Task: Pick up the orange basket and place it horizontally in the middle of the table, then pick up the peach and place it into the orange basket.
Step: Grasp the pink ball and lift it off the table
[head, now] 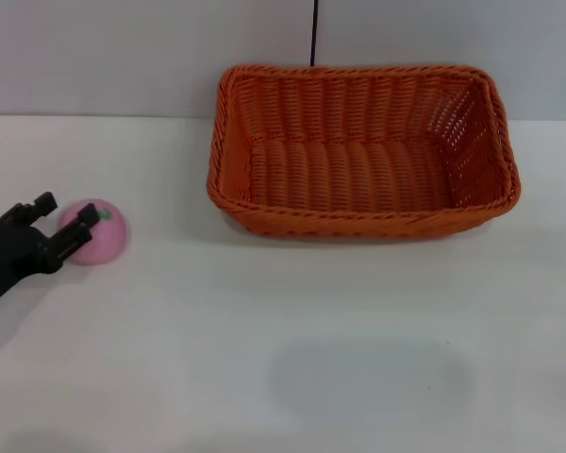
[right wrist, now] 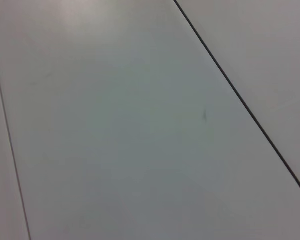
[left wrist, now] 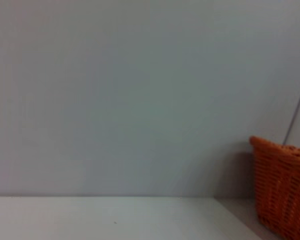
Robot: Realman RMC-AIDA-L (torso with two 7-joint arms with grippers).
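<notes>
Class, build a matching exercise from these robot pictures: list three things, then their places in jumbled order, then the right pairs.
Things:
1. orange basket
2. peach
3. left tool

Places:
A. on the table, by the left edge, fingers reaching over it
B. at the peach's left side
C. far middle of the table, open side up

Pairs: 1-C, 2-A, 3-B

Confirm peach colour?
Pink, with a small green leaf mark; the peach shows best in the head view.

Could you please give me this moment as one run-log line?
left tool open at peach | orange basket empty, horizontal | right tool unseen
</notes>
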